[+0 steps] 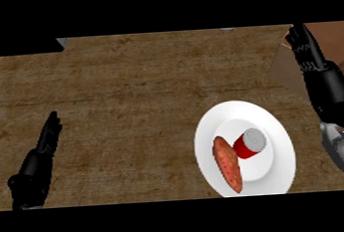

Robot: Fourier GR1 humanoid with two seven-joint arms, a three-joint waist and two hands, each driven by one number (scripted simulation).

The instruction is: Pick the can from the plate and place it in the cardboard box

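The fingers of the right hand are straight and close together, pointing up and slightly left, and they pinch nothing. This hand is at the right edge, above the plate in the picture and well apart from the can. Its fingertips lie over the cardboard box, of which only a brown corner shows at the upper right. Going outward, the black hand continues into the grey forearm, which enters from the lower right.

The can is red with a grey top. It seems to lie tilted on the white plate at the lower right of the frame, just beside a long orange-brown sweet potato (whether the two touch I cannot tell).

I judge that the step in hand is the reach for the can, and it is not yet begun. To do it well, the right hand should come back toward the lower part of the frame, open the thumb away from the fingers, and come to the can from its right side, because the sweet potato is near on the left. The fingers should close around the red body, not on the grey top, which may slip.

The left hand rests at the lower left over the desk, its fingers straight and together, pointing up; it holds nothing.
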